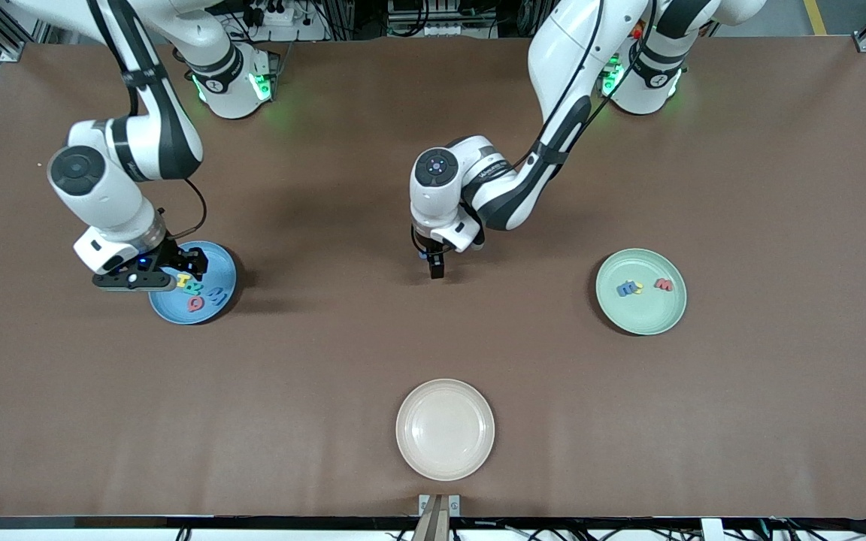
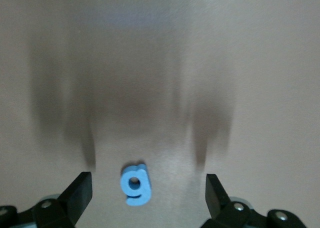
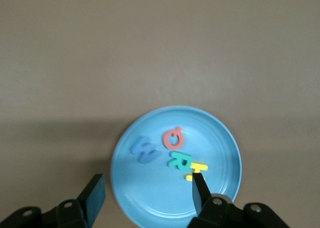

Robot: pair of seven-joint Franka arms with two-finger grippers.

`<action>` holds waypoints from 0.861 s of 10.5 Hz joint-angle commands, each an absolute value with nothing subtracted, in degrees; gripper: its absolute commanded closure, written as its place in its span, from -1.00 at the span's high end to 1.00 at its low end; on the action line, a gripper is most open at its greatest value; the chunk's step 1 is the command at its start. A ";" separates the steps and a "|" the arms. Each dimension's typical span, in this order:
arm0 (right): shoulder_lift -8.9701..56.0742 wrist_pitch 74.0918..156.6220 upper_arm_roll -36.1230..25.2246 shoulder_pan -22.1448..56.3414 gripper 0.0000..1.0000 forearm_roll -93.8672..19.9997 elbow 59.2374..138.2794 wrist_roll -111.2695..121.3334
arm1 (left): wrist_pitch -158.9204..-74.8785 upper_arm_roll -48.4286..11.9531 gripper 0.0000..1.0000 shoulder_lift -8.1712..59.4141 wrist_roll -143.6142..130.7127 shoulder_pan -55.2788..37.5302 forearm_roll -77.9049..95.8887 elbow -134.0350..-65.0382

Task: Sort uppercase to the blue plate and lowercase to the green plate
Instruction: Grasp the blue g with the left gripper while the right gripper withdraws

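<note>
The right gripper [image 1: 166, 279] hangs over the blue plate [image 1: 216, 304] at the right arm's end of the table, its fingers [image 3: 95, 195] spread apart with nothing between them; in that plate lie the four capitals, the yellow H [image 3: 196, 170] touching the green R [image 3: 179, 160], the red Q [image 3: 173, 137] and the blue W [image 3: 144, 149] just beside them. The left gripper [image 1: 437, 272] is low over the bare brown table [image 1: 433, 113] near its middle, fingers [image 2: 80, 193] wide open and holding nothing; the blue g [image 2: 135, 184] lies flat on the table between them, touching neither. The green plate [image 1: 640, 319] sits toward the left arm's end, and in it lie the blue m [image 1: 626, 288], a small yellow letter [image 1: 637, 286] touching it, and a small red letter [image 1: 663, 284] just beside those. A cream plate [image 1: 444, 429] stands nearer the front camera than everything else.
</note>
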State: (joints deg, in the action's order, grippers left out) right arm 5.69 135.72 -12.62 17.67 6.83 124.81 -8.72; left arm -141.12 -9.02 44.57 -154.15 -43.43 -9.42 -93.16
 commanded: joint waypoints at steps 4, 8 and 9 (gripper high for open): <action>5.71 114.45 -4.85 9.60 0.58 3.69 102.33 -6.43 | -142.21 -8.17 0.73 45.97 -155.65 -44.47 -11.07 -92.29; 6.15 107.42 -0.19 3.45 0.58 1.60 93.72 -3.52 | -142.12 -8.17 -1.00 45.88 -155.30 -44.65 -12.39 -92.20; 6.24 104.88 -0.09 2.99 0.58 1.23 91.08 -2.91 | -142.03 -8.17 -1.00 45.70 -155.30 -44.65 -12.48 -92.20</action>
